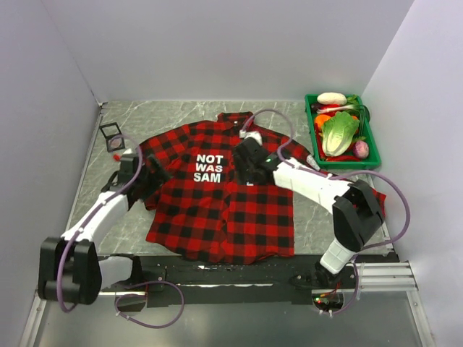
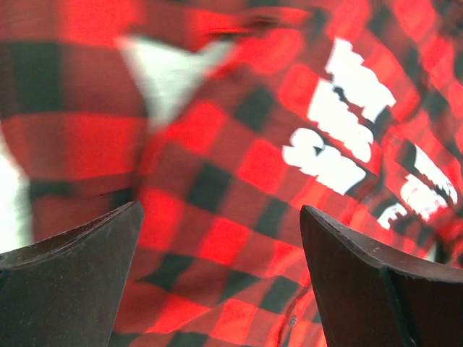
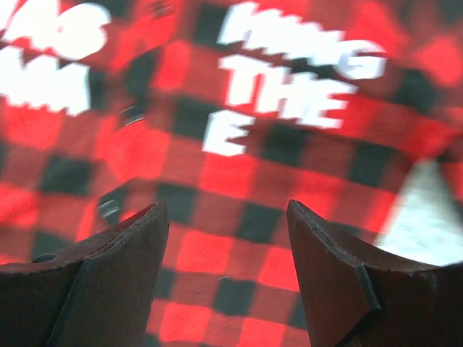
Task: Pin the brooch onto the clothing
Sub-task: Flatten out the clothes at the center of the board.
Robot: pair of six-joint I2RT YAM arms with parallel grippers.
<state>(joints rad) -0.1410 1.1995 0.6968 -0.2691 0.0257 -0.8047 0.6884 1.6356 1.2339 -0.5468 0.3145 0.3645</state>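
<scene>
While the top view has the shirt (image 1: 217, 217) spread flat on the table (image 1: 166, 116), only the right wrist camera reads "HING THE E", hidden under that arm from above. Fingers of the right gripper (image 3: 228, 206) stand apart over bare plaid, and the left gripper (image 2: 221, 210) gapes wide too, nothing held. And the brooch (image 1: 116, 144)? Seemingly that mauve speck in the open black case, off the shirt, though it's too small to be sure.
</scene>
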